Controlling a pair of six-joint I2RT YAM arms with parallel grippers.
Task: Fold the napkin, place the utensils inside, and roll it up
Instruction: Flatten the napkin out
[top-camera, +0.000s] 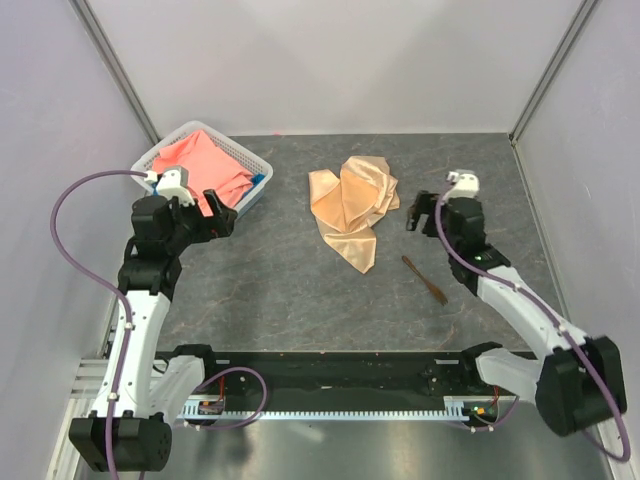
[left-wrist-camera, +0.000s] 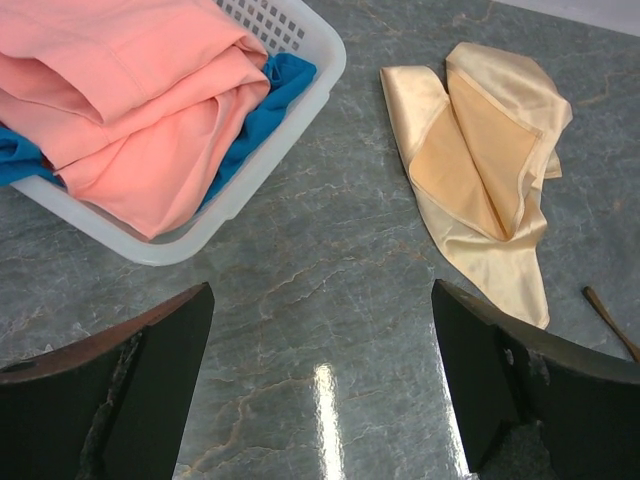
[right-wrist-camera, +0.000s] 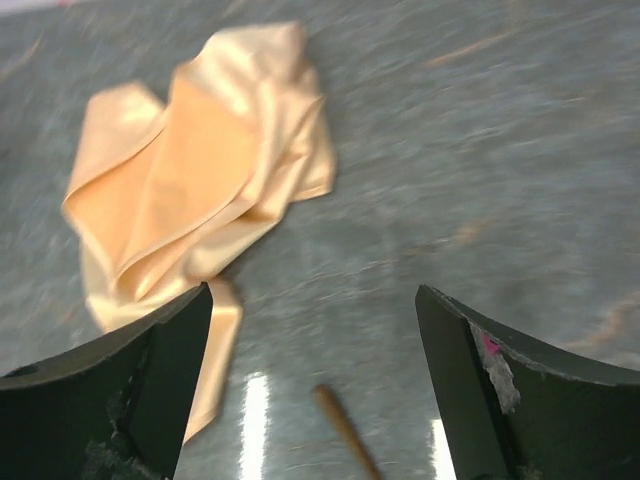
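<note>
Here, the left gripper (top-camera: 212, 212) hung above the table (top-camera: 280, 290) with its jaws spread wide. Nothing sat between them and nothing touched them. In the left wrist view, only bare grey tabletop showed in the gap of that gripper (left-wrist-camera: 320, 292), and both dark fingers (left-wrist-camera: 165, 375) were clear of any cloth.

- Just ahead and to its left: a white basket (left-wrist-camera: 328, 72) holding a coral-pink cloth (left-wrist-camera: 130, 100) piled on top of a blue cloth (left-wrist-camera: 285, 80). The basket's near rim was close to the left finger but apart from it.
- Ahead and to its right: the napkin (left-wrist-camera: 480, 160), crumpled, lying on the table, well apart from the fingers.
- Far right edge of that view: one end of the fork (left-wrist-camera: 610, 320).

The right gripper (top-camera: 425, 210) was likewise wide open, empty, and off the table. The right wrist view was blurred. It showed this gripper (right-wrist-camera: 312, 292) over bare tabletop, with the napkin (right-wrist-camera: 190, 170) ahead and to its left. One trailing corner of the cloth reached down beside the left finger (right-wrist-camera: 150, 380); I could not tell whether they touched.

- The fork (right-wrist-camera: 345, 430) showed as a brown stick low in the gap between the fingers. Its tines could not be made out.

From overhead, the napkin (top-camera: 350, 205) lay bunched and unfolded between the two grippers, nearer the right one. The fork (top-camera: 424, 279) lay flat on the table, back of the right gripper toward the arm bases and apart from the napkin's near corner. The basket (top-camera: 150, 160) sat just beyond the left gripper.
</note>
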